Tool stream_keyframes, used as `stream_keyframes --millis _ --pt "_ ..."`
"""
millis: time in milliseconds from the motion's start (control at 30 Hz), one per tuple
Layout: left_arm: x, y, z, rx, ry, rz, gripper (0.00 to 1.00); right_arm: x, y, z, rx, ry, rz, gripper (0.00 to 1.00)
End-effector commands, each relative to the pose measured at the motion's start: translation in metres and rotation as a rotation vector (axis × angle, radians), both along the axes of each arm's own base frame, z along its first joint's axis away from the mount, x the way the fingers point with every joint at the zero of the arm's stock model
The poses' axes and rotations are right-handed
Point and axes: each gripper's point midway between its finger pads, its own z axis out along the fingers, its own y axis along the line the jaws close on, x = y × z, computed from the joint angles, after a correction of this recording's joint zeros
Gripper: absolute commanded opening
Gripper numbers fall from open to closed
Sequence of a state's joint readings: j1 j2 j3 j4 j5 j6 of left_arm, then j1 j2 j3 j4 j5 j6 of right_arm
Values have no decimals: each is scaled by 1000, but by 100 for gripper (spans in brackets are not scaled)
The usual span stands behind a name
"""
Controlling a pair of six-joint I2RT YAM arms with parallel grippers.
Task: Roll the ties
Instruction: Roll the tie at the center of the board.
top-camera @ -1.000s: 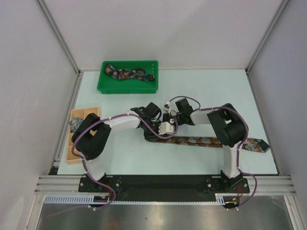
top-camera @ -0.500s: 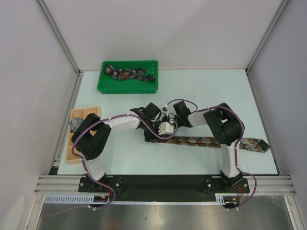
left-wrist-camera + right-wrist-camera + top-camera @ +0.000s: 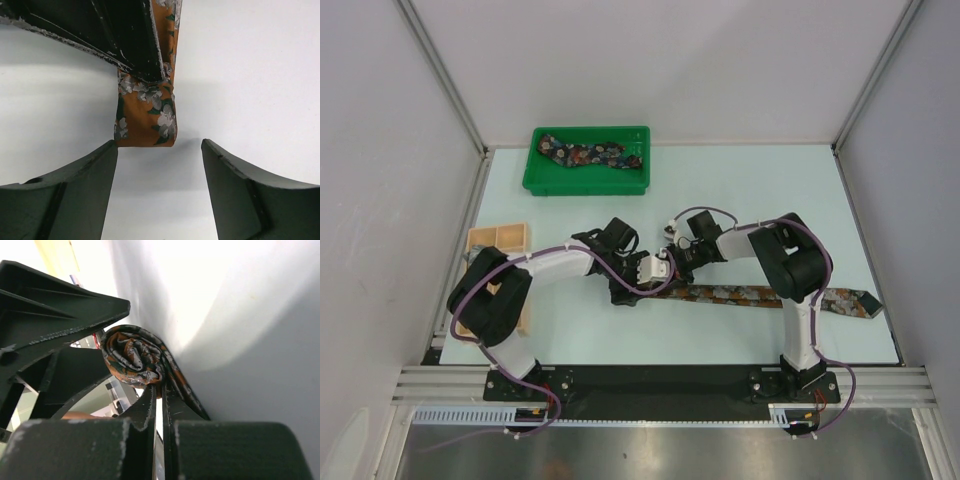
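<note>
Left wrist view: rust-brown tie [image 3: 147, 115] is cut off by the top edge and partly covered by a black finger [image 3: 125, 35] of the right gripper [image 3: 160, 390]. Left gripper [image 3: 159, 144] finger bases are cut off at the bottom.

Right wrist view: unclear whether fabric sits between the pressed-together fingers. Background left of the tie's roll is blurred.

Top view: the tie's rolled end and both grippers' tips are hidden under the wrists. Right arm [image 3: 790, 260] covers a stretch near the tie's pointed end. Wooden box [image 3: 500, 238], well left of the tie, is half hidden by the left arm [image 3: 490, 300], grey cloth inside only partly seen. Dark tie [image 3: 592, 154] in the green tray [image 3: 585, 187], beyond the rust-brown tie: print too small to read.
</note>
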State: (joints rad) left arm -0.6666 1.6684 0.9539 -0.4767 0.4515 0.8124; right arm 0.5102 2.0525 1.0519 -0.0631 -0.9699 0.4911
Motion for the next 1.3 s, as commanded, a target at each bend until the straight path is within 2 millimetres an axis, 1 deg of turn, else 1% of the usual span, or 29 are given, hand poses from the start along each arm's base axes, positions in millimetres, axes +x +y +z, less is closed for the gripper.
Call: stream_keyframes --millis 0,67,133,200,300,400,500,533,567,700,733,833,967,1000,1100,1133,1167,1233,1267 --pt "2 -16 19 -96 1 -5 74 -2 -16 -28 -132 -19 6 0" --pt "6 -19 18 -92 3 -1 74 -2 -18 -30 -150 -23 10 0" --pt "11 -22 21 -99 -8 -2 73 -1 -19 -32 -160 -28 14 0" --pt "15 -28 25 -115 -13 -10 73 -5 -22 -34 -172 -22 30 0" --pt "18 -33 25 -113 -14 -17 72 -8 -25 -38 -193 -18 45 0" --pt "15 -35 20 -86 -14 -46 70 -6 -28 -40 -199 -15 41 0" --pt "11 -36 14 -60 -12 -62 64 -6 -28 -39 -192 -17 46 0" --pt "8 -37 13 -52 -9 -71 59 -6 -28 -40 -190 -20 49 0" --pt "7 -36 11 -44 -8 -76 57 -6 -28 -40 -189 -19 52 0" --pt "0 -38 8 -29 -3 -87 51 -8 -30 -43 -190 -14 60 0" --pt "-2 -39 8 -26 -3 -90 46 -8 -30 -44 -189 -16 61 0" --pt "-4 -43 14 -45 1 -82 40 -8 -31 -45 -185 -18 67 0" --pt "-8 -53 37 -117 3 -72 40 -10 -32 -45 -177 -19 78 0" --pt "-8 -58 42 -134 1 -74 40 -11 -32 -46 -175 -13 79 0" --pt "-8 -69 47 -151 6 -72 42 -12 -31 -46 -165 -9 84 0" --pt "-8 -72 42 -145 23 -62 42 -12 -31 -46 -161 -9 85 0" --pt "-3 -79 46 -162 12 -57 43 -13 -31 -46 -158 -9 85 0" --pt "-3 -88 45 -177 29 -44 43 -12 -31 -45 -153 -9 82 0" --pt "-2 -92 40 -173 37 -37 43 -13 -31 -44 -147 -5 82 0"
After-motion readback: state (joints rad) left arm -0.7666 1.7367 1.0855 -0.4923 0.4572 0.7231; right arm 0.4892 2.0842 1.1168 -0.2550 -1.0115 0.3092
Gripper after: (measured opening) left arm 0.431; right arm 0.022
